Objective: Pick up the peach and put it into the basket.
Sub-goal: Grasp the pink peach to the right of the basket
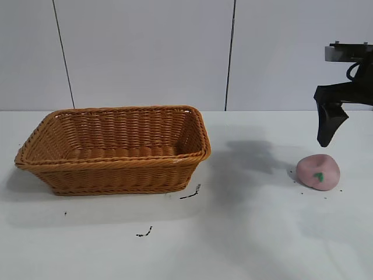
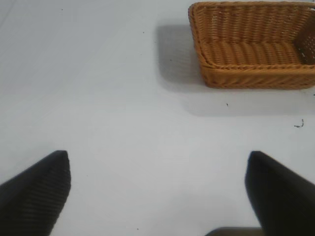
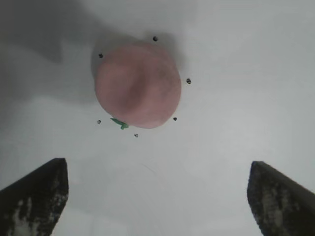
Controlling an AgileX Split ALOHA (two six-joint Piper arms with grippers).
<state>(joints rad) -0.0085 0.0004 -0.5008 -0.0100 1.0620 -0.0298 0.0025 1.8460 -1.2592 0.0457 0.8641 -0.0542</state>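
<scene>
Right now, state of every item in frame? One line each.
Peach: on the table, not gripped, right of the basket.
Wicker basket: upright, nothing inside.
Right pincer: open, hovering above the peach, not touching it.
Left pincer: open, holding nothing, over bare table away from the basket.
Table: white, a few small dark marks.

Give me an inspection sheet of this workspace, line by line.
Surface: white table, with small dark specks and scuff marks.
Job's things: peach on the table at the right; wicker basket at the left, holding nothing visible.
Clutter: nothing seen.
Grippers: right gripper open, above the peach, not touching; left gripper open over bare table, away from the basket.
Cables: black cable on the right arm.
Surroundings: pale panelled wall.
</scene>
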